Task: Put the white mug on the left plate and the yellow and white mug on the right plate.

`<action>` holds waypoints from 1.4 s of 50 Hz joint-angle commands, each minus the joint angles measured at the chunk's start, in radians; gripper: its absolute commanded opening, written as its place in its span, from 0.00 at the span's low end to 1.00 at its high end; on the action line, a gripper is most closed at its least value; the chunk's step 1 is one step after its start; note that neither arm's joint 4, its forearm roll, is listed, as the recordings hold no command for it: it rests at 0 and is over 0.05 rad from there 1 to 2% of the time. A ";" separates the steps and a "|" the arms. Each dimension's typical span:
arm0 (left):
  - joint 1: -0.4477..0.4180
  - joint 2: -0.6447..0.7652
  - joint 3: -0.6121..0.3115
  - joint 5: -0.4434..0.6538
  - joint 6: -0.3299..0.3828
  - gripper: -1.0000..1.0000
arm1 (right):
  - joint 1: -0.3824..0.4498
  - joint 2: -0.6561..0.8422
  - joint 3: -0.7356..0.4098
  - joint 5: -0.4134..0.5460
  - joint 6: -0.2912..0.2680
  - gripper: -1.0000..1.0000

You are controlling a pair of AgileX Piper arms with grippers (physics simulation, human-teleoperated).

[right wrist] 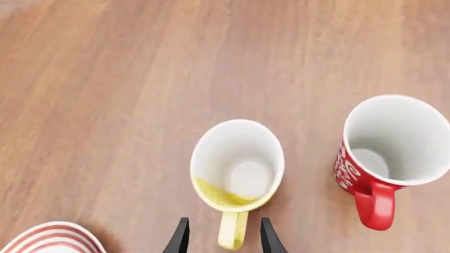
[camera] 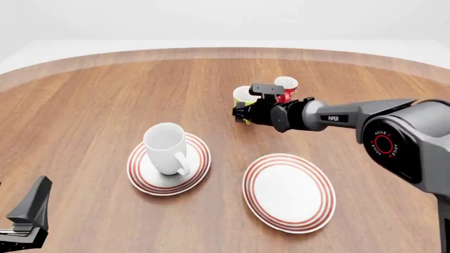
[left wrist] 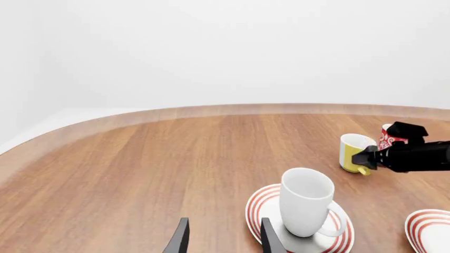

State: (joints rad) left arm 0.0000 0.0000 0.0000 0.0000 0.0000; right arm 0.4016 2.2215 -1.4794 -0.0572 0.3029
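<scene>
The white mug (camera: 165, 146) stands upright on the left plate (camera: 144, 176), handle toward the near side. The right plate (camera: 288, 192) lies bare. Farther back stands the yellow and white mug (camera: 243, 96). My right gripper (camera: 243, 113) is at its near side. In the right wrist view the right gripper (right wrist: 223, 240) is open, with one finger on each side of the yellow handle (right wrist: 232, 232) of the yellow and white mug (right wrist: 237, 166). My left gripper (left wrist: 223, 242) is open and holds nothing, drawn back to the near left of the white mug (left wrist: 306, 203).
A red cup (camera: 285, 88) with white pattern stands just right of the yellow mug, close to the right arm (camera: 338, 117). The wooden table's curved far edge (camera: 211, 52) runs behind them.
</scene>
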 commanded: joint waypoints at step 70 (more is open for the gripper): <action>0.000 0.000 0.000 0.000 0.000 1.00 | -0.011 -0.207 0.155 -0.040 -0.044 0.00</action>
State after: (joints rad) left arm 0.0000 0.0000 0.0000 0.0000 0.0000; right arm 0.3922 2.0771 -1.3672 -0.0856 0.2642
